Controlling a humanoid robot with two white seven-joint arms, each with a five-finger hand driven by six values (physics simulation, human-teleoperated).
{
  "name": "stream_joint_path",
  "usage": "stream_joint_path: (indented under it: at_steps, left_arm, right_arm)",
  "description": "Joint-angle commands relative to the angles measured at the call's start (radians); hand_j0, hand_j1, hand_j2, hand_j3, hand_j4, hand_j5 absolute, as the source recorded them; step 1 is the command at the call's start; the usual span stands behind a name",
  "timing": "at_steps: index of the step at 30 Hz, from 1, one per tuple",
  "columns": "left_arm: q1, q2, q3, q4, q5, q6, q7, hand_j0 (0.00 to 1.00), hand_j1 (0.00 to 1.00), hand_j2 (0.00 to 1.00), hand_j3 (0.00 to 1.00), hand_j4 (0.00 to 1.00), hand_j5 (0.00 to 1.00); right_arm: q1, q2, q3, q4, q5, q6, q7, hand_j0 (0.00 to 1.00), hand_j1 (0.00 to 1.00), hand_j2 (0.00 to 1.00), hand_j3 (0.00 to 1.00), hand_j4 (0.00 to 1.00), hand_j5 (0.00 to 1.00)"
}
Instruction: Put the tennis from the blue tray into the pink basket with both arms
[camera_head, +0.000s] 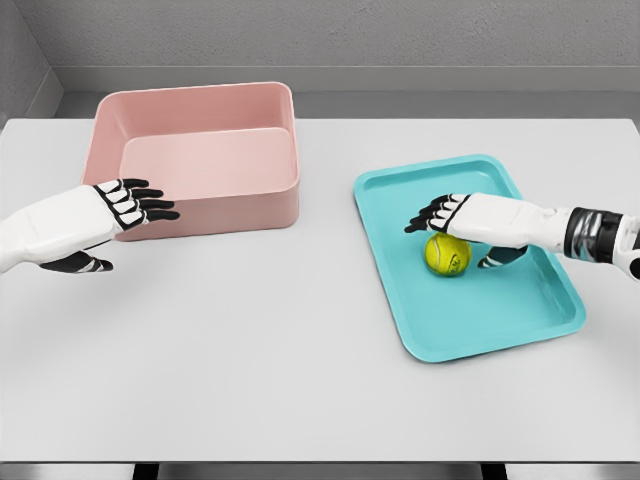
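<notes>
grey table (300, 350), tennis ball (448, 255) mid blue tray (540, 320), light, fuzzy, prone to rolling; right hand (470, 220) hovers over it, fingers spread, best cupped around its sides.

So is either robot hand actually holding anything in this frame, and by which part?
Nothing is held. The right robot hand hovers open over the tennis ball lying in the blue tray; the left robot hand is open near the pink basket.
</notes>
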Motion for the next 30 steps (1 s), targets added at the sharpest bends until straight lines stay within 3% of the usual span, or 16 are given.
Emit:
stream_joint_path:
  at_steps: [1, 30]
  left_arm:
    - [0.000, 0.001, 0.001, 0.000, 0.016, 0.000, 0.002, 1.00, 1.00, 1.00, 1.00, 1.00, 1.00]
    - [0.003, 0.009, -0.009, 0.000, 0.036, 0.000, 0.002, 1.00, 1.00, 1.00, 1.00, 1.00, 1.00]
  right_arm:
    - [0.000, 0.000, -0.001, 0.001, -0.005, 0.002, 0.000, 1.00, 1.00, 1.00, 1.00, 1.00, 1.00]
    - [0.014, 0.017, 0.004, 0.033, -0.002, 0.002, 0.017, 1.00, 1.00, 1.00, 1.00, 1.00, 1.00]
